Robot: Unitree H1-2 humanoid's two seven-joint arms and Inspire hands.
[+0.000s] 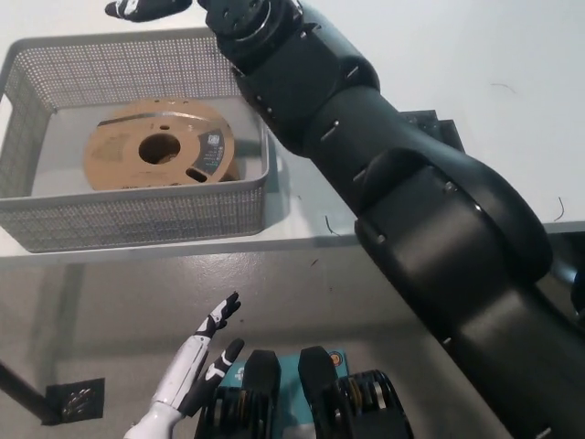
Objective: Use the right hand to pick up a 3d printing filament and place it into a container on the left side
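Head view: filament spool (158, 154) lying in a mesh basket (137, 215), the black arm stretched above it.

Looking down from beside the robot, the cardboard-sided spool lies flat on the floor of the grey wire basket, toward its right half, free of any grip; that suggests the placing step is done. The right robot hand (146, 8) shows only as dark fingertips at the top edge, above the basket's far rim, apart and holding nothing. The left robot hand (203, 352), white, rests low at the lower left with fingers spread and empty, below the tabletop (302, 215) edge. That tabletop is plain white; a small dark plate (439, 128) lies partly hidden behind the arm. Below is grey floor.
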